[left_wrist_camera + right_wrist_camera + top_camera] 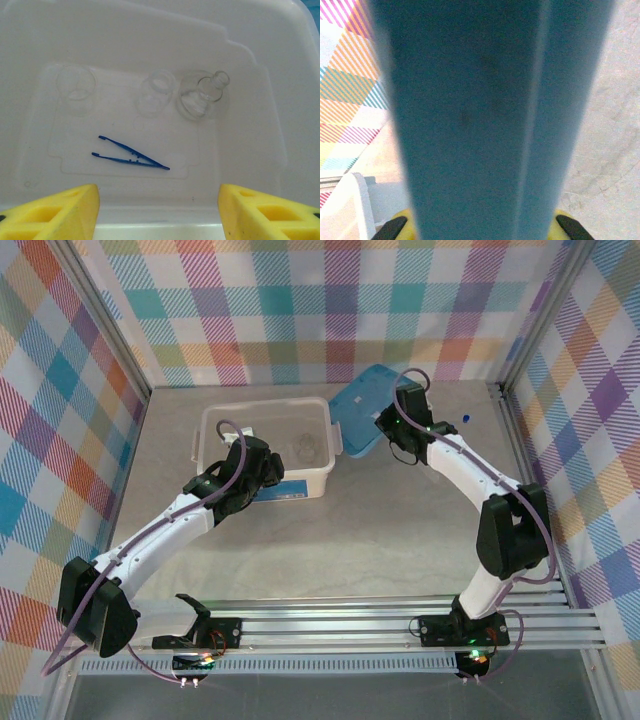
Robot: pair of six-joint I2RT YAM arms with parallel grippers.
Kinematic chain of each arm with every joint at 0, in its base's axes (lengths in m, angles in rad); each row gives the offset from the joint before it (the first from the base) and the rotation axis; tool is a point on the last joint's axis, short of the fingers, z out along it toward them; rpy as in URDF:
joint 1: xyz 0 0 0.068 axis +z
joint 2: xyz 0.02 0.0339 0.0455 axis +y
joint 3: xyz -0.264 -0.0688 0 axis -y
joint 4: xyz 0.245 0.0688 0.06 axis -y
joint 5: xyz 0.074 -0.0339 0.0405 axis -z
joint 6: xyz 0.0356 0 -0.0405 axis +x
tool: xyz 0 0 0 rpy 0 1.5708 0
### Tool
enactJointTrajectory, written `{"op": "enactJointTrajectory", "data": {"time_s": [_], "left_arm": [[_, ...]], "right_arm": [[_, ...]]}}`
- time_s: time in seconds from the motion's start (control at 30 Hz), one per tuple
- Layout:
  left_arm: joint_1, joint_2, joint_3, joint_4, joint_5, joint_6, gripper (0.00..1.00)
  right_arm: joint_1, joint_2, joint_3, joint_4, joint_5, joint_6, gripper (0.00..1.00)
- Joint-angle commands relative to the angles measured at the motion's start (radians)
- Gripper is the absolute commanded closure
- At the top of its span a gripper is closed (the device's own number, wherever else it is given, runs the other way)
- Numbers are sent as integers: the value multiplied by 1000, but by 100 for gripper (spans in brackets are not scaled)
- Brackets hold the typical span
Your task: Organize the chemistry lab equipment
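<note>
Two robot arms over a gray table (400, 530), plaid walls behind. Centre-left of frame: open white tub (280, 425) w/ faint clear glassware (308, 447) inside, toward its right end. L gripper (265, 465) hangs over the tub's near wall. Upper centre-right: blue lid (362, 400), its left corner overlapping the tub's right rim; R gripper (392, 428) sits at the lid's lower-right edge. Small blue-tipped item (466, 421) lies alone on the table, right of the R arm. Metal rail (400, 625) across the bottom carries both bases.

Two small clear glass beakers (76, 89), one clear glass flask (202, 95), one slim dark-blue tweezers (131, 155), one translucent white tub (150, 35) and one flat blue lid (362, 400) are sitting here.
</note>
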Motion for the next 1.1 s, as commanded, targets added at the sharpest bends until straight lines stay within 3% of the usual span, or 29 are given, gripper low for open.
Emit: {"op": "enactJointTrajectory", "data": {"time_s": [0.0,0.3,0.67,1.07], "left_arm": [[-20,26,19,-38,62,10,36],[-42,79,52,-34,91,22,36],[-65,137,80,-20,95,22,36],[-65,296,274,-10,100,85,36]], "right_arm": [[7,-52,44,-55,66,-76,100],[7,-148,32,-81,202,-183,100],[54,-264,13,-30,268,-338,100],[92,-422,-38,-32,318,-404,100]]}}
